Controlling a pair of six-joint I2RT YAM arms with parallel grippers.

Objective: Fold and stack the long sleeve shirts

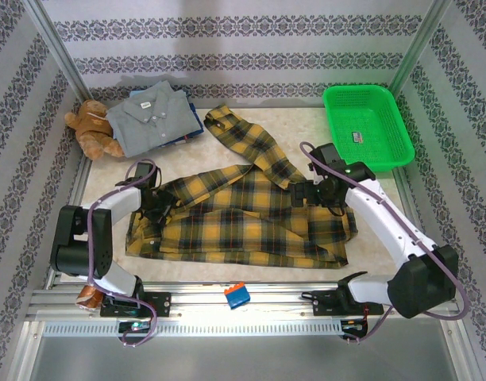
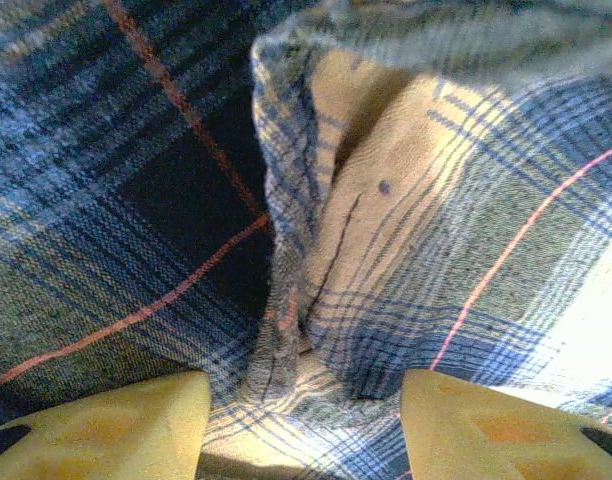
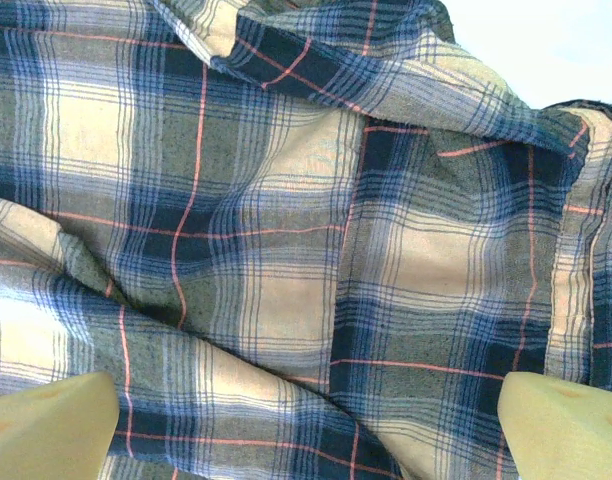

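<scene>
Top view: bright, even light from above; faint shadows fringe the plaid shirt (image 1: 227, 226). Left wrist view: weave soft-focused at the shirt's central fold, lower right bleached, perhaps by overexposure. Right wrist view: sharper, bluish cast, burnt-out white beyond the shirt's upper right edge.

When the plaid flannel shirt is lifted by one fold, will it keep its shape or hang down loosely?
Likely floppy: the plaid flannel shirt lies in soft wrinkles, and a fold stands up in front of the left hand. Lifted there, the rest would probably sag and trail. The matte weave looks unlikely to slip from a grip.
</scene>
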